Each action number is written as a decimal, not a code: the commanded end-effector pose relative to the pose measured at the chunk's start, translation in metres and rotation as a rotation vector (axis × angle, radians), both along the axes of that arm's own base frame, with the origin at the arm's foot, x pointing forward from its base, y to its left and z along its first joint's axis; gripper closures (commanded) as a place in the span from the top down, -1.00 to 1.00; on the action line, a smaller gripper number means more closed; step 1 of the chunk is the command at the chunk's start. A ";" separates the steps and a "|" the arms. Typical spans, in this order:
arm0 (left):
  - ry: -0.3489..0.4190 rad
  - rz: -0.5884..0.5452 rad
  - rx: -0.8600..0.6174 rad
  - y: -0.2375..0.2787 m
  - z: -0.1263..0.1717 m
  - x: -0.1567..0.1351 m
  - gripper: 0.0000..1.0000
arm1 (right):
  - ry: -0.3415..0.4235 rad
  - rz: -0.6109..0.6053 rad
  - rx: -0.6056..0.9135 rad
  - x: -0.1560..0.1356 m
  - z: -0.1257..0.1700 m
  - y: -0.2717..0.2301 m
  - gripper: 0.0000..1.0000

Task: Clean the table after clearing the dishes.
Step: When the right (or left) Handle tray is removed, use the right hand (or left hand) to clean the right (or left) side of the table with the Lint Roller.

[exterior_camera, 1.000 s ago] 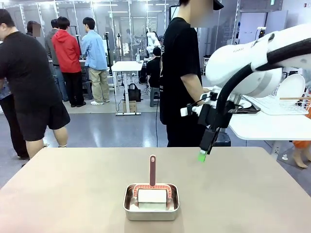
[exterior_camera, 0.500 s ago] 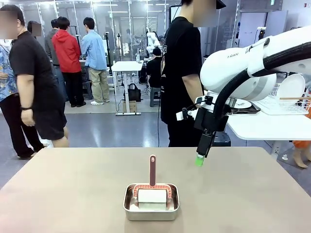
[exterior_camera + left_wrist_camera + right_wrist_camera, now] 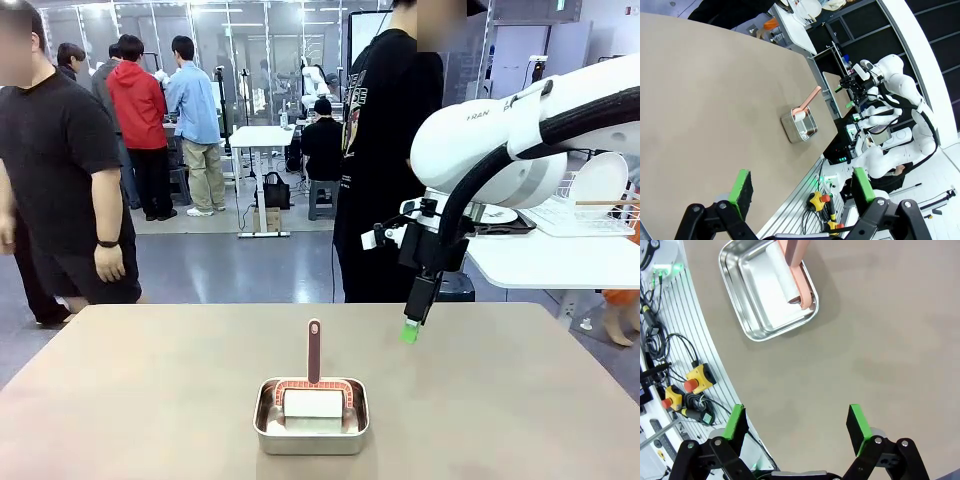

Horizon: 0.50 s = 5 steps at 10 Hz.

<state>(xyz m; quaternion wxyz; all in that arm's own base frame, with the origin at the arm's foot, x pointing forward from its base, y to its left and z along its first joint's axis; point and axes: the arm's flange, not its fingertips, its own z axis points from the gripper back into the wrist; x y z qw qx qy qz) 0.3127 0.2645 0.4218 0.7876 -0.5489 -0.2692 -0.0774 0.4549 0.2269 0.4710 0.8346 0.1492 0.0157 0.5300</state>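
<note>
Right end effector (image 3: 411,326) hovers released, centre-right, above the surface (image 3: 140,390); left end effector (image 3: 802,186) released too. Roller (image 3: 314,352) stands handle-up in its pan (image 3: 262,420), seemingly propped for easy grabbing.

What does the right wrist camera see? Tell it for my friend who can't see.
The robot's right hand hangs open, green pads apart, over the beige table. Farther off on the table, a small steel pan holds a white roller with a pink handle.
</note>
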 end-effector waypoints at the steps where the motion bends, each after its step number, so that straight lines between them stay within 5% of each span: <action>1: -0.011 0.011 0.006 -0.003 0.001 -0.004 1.00 | -0.021 0.163 0.002 0.015 -0.009 0.031 1.00; 5: -0.011 0.011 0.006 -0.003 0.001 -0.004 1.00 | -0.066 0.309 -0.052 0.043 -0.014 0.093 1.00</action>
